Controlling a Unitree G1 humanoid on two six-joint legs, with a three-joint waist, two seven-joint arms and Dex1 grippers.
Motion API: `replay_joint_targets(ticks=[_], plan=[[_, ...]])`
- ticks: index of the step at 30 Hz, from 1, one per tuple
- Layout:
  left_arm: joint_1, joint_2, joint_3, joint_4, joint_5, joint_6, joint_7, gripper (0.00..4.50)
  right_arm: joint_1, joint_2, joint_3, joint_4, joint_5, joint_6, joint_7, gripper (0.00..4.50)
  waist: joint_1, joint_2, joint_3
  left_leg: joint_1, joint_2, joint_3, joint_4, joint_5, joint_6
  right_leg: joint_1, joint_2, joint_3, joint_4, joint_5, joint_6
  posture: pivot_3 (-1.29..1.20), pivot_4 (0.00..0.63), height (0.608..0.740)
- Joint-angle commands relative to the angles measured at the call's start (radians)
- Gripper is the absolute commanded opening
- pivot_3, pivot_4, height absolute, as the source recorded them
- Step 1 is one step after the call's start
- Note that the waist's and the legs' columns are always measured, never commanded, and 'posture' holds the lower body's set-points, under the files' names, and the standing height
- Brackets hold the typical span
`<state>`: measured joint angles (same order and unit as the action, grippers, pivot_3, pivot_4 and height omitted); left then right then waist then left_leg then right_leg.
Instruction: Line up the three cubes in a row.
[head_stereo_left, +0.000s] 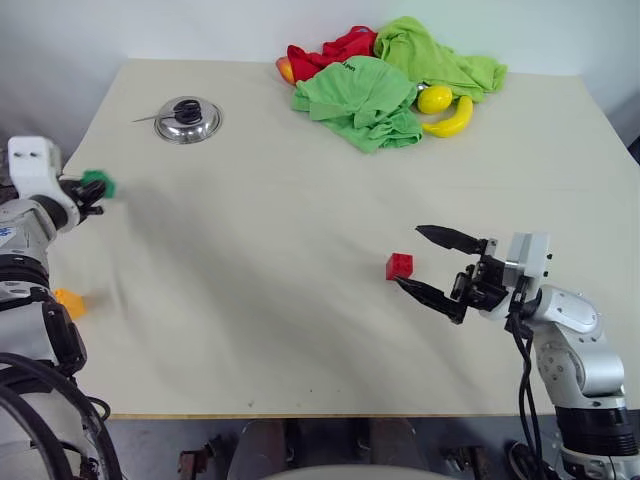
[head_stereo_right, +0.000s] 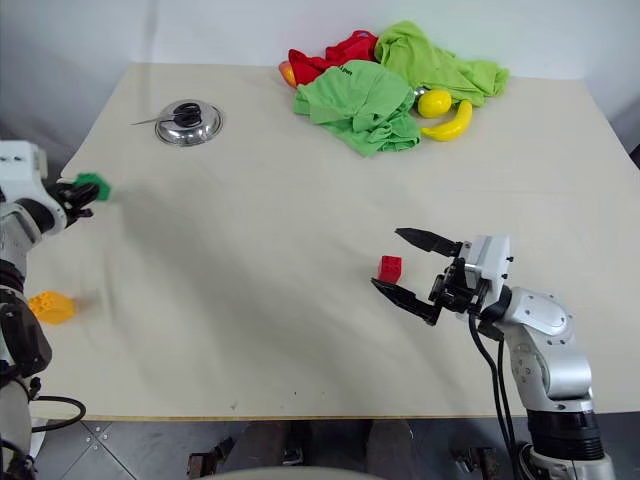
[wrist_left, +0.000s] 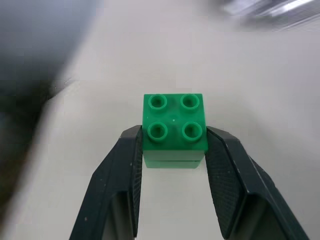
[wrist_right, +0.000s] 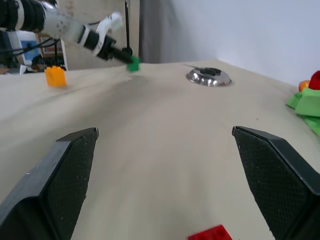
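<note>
My left gripper (wrist_left: 174, 147) is shut on the green cube (wrist_left: 174, 127), pinching its two sides with the studs facing up. It holds the cube well above the table's left edge (head_stereo_left: 98, 183). The orange-yellow cube (head_stereo_left: 69, 302) sits on the table near the left edge, closer to me than the green one. The red cube (head_stereo_left: 399, 266) rests on the table right of the middle. My right gripper (head_stereo_left: 406, 255) is open wide just right of the red cube. In the right wrist view that cube (wrist_right: 210, 233) sits low between the two spread fingers, touching neither.
A metal pot lid stands at the back left. At the back edge lies a heap of green cloths (head_stereo_left: 365, 95) and a red cloth (head_stereo_left: 330, 52), with a lemon (head_stereo_left: 434, 98) and a banana (head_stereo_left: 450, 120) beside it. The cream table (head_stereo_left: 250, 280) is bare across its middle.
</note>
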<state>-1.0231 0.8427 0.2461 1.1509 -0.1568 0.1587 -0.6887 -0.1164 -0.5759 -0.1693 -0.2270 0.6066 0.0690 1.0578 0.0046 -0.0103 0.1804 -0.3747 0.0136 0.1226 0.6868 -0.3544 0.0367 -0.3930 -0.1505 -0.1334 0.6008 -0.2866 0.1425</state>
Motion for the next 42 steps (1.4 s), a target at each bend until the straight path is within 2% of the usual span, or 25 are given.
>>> replay_joint_targets(ticks=[1, 3, 5, 9, 14, 21, 29, 42], plan=[[0.077, -0.023, -0.042, -0.297, -0.107, 0.0, -0.364, 1.45, 0.033, -0.05, -0.089, -0.012, 0.023, -0.011, 0.018, 4.5, -0.005, 0.0, 0.0, 0.0, 0.0, 0.0, 0.0, 0.0, 0.0, 0.0, 0.0, 0.0, 0.0, 0.0, 0.0, 0.0, 0.15, 0.74], [0.2, -0.038, -0.102, -0.582, -0.198, 0.048, -0.561, 1.45, 0.069, -0.091, -0.132, -0.017, 0.039, 0.002, 0.047, 4.5, -0.009, 0.0, 0.0, 0.0, 0.0, 0.0, 0.0, 0.0, 0.0, 0.0, 0.0, 0.0, 0.0, 0.0, 0.0, 0.0, 0.15, 0.74], [0.291, -0.042, -0.181, -0.801, -0.233, 0.091, -0.666, 1.45, 0.121, -0.135, -0.177, -0.023, 0.064, 0.018, 0.09, 4.5, -0.011, 0.001, 0.0, 0.001, 0.0, -0.002, -0.001, 0.0, 0.0, -0.001, 0.0, 0.001, 0.0, 0.0, 0.0, 0.0, 0.15, 0.74], [0.328, -0.096, -0.309, -0.941, -0.205, 0.094, -0.73, 1.45, 0.207, -0.174, -0.232, -0.02, 0.092, -0.003, 0.189, 4.5, -0.005, 0.001, 0.0, 0.002, 0.002, -0.002, 0.001, 0.0, 0.0, 0.0, 0.001, 0.001, 0.001, 0.0, 0.0, 0.0, 0.15, 0.74], [0.291, -0.216, -0.445, -0.838, -0.057, -0.065, -0.695, 1.45, 0.281, -0.191, -0.263, 0.023, 0.074, -0.045, 0.287, 4.5, -0.001, 0.001, 0.0, 0.004, 0.003, -0.002, 0.011, -0.001, 0.002, 0.002, 0.0, 0.005, 0.008, 0.0, 0.001, 0.0, 0.15, 0.74], [0.158, -0.352, -0.478, -0.585, 0.068, -0.177, -0.545, 1.45, 0.324, -0.145, -0.276, 0.031, 0.056, -0.083, 0.258, 4.5, 0.005, 0.001, 0.0, 0.003, 0.005, -0.003, 0.013, 0.0, 0.004, 0.0, -0.001, 0.007, 0.009, 0.002, 0.0, 0.0, 0.15, 0.74], [0.071, -0.416, -0.503, -0.444, 0.105, -0.227, -0.594, 1.45, 0.347, -0.107, -0.255, 0.007, 0.052, -0.09, 0.228, 4.5, 0.015, 0.001, 0.0, 0.003, 0.003, -0.002, 0.013, -0.001, 0.005, 0.0, -0.002, 0.007, 0.008, 0.002, 0.0, 0.0, 0.15, 0.74], [0.019, -0.502, -0.508, -0.357, 0.133, -0.227, -0.598, 1.45, 0.32, -0.113, -0.247, 0.076, 0.04, -0.112, 0.255, 4.5, 0.023, 0.001, 0.0, 0.002, 0.003, -0.003, 0.013, -0.002, 0.007, 0.001, -0.004, 0.006, 0.008, 0.002, 0.0, 0.0, 0.15, 0.74]])
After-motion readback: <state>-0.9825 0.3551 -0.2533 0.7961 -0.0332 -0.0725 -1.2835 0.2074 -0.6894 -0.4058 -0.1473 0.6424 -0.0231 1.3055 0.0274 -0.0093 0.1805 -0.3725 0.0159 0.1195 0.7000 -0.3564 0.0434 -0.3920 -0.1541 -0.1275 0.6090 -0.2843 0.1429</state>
